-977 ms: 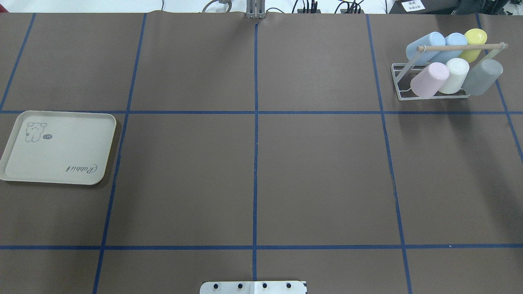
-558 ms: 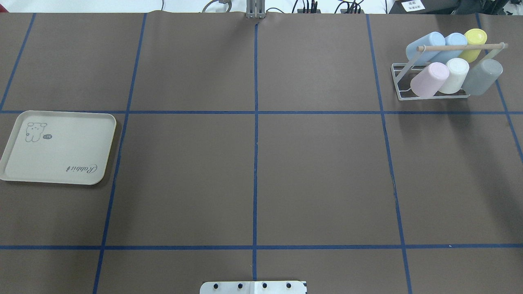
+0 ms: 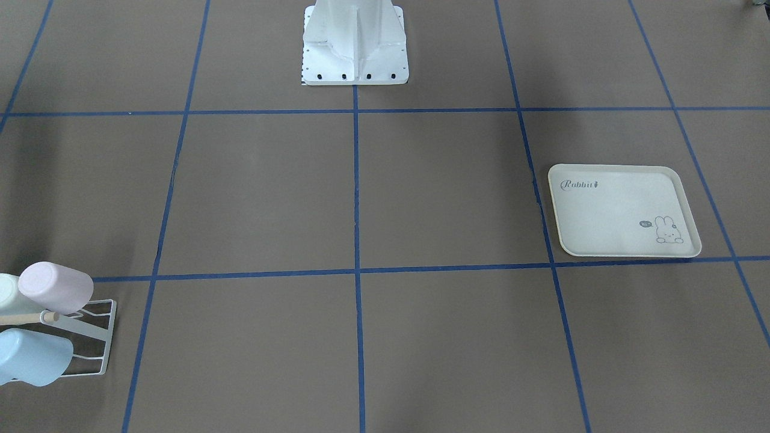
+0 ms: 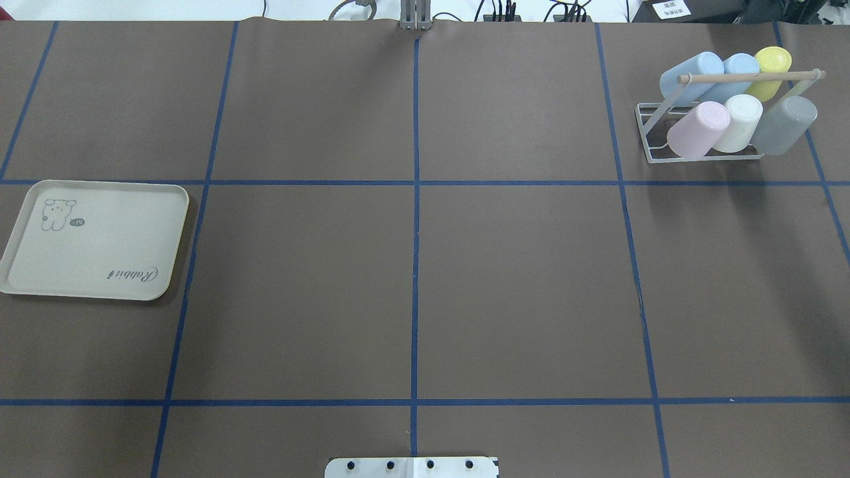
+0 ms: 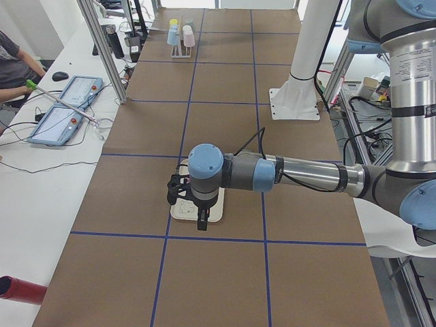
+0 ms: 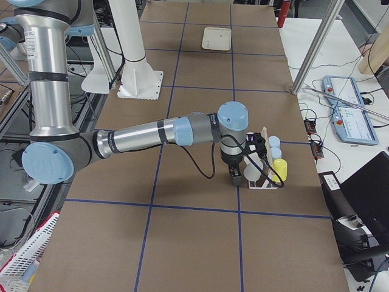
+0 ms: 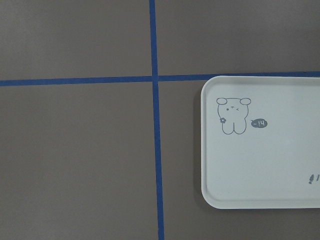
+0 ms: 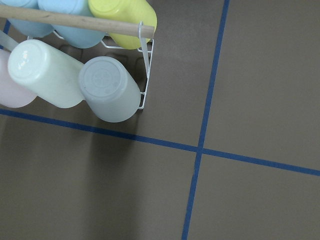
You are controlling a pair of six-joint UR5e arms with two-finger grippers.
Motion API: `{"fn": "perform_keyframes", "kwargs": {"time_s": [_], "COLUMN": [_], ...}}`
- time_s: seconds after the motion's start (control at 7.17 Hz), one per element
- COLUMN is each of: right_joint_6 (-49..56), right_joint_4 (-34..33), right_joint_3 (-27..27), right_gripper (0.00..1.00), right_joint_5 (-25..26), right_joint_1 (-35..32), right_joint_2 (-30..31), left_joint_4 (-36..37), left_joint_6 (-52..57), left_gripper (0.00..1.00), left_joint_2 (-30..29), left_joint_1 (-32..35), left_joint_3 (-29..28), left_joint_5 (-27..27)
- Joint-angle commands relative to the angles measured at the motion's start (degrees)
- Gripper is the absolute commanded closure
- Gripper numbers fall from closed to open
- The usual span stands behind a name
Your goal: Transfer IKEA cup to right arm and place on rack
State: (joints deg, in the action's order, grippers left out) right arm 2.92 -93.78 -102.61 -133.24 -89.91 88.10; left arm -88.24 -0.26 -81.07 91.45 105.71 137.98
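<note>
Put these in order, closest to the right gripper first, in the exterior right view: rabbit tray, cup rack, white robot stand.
1. cup rack: just beside the right gripper, on the side away from the robot.
2. white robot stand: farther along the table, at the robot's edge.
3. rabbit tray: near the table's far end.

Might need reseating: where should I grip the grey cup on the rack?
I'd take the grey cup by its wall near the raised base, from above: it sits mouth-down and tilted at the row's end, the pale cup crowding one flank, the rod along another.
</note>
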Motion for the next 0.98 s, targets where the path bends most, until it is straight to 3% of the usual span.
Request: {"fn": "perform_keyframes", "kwargs": {"time_s": [0.0,0.84], "right_joint_6": [0.0,0.0], "right_joint_4": [0.0,-0.1], "right_joint_3": [0.0,3.3], "right_gripper": [0.01,0.00], "right_joint_5": [0.0,-0.8], "right_joint_1": [0.0,0.0], "right_joint_2": [0.1,1.0], "left_joint_4": [0.0,0.2], "left_joint_6": [0.0,-0.1], "left_gripper": [0.00,0.00], "left_joint_2": [-0.1,-0.2], "left_joint_1": [0.0,0.0], "left_joint_3": [-0.1,0.1], "left_joint_5": [-0.1,-0.2]}}
